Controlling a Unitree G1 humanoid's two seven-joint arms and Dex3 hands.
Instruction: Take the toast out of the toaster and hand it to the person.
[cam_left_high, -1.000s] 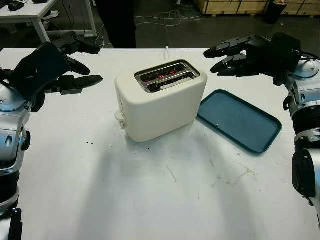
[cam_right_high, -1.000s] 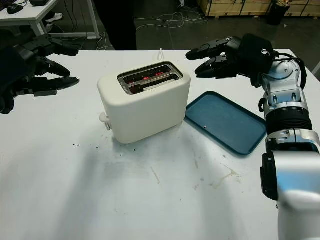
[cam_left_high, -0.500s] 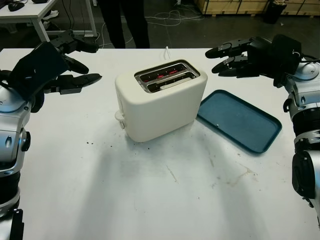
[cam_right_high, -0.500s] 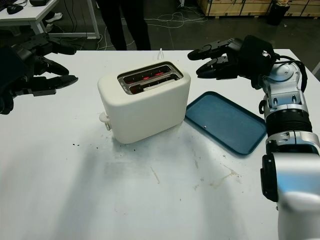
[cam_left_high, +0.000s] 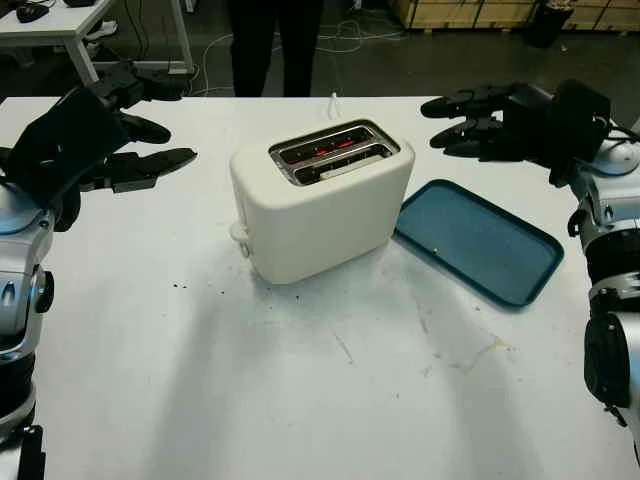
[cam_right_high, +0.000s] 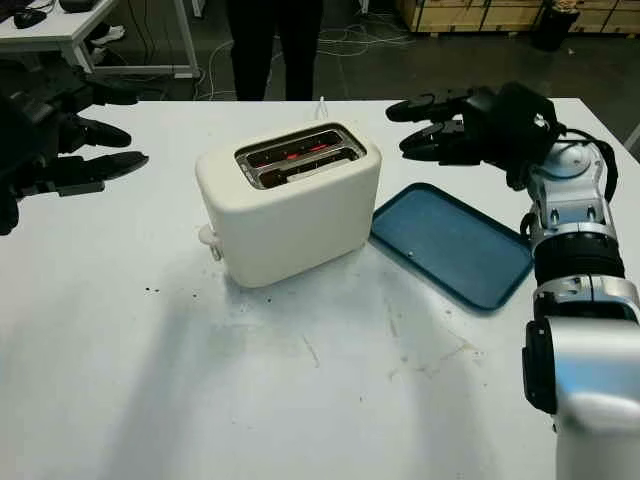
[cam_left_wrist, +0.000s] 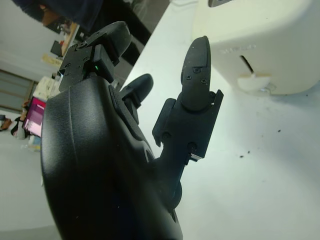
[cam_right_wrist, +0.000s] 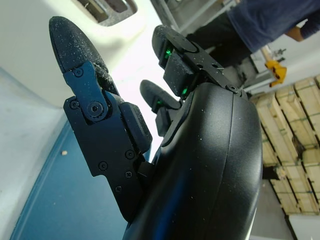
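The toast (cam_left_high: 335, 167) sits deep in the nearer slot of the cream toaster (cam_left_high: 320, 200), just above the middle of the frame, only a pale edge showing; the slot behind it glows red, so the elements look to be on. The toaster stands square on the white worktop (cam_left_high: 330, 400), its lever knob (cam_left_high: 239, 234) low on the left end, which suits toast not yet popped.

To its right lies a dark teal tray (cam_left_high: 478, 240), one corner just beside the toaster's base, bare, perhaps a set-down spot.

The right hand (cam_left_high: 478, 122) hovers at the upper right, above the tray's far end, open and holding nothing, fingers pointing left toward the slots. It looks poised for a reach from above. The left hand (cam_left_high: 120, 130) hangs at the upper left, well apart from the toaster, also open and empty, seemingly kept clear of the hot top or ready to steady the body.

The worktop is scuffed, with dark crumbs (cam_left_high: 178, 287) left of the toaster and a brownish stain (cam_left_high: 480, 352) lower right. Beyond the far edge a person (cam_left_high: 275, 45) in dark trousers stands on the dark floor; cables, another white table (cam_left_high: 60, 25) and wooden crates (cam_left_high: 470, 12) lie behind.
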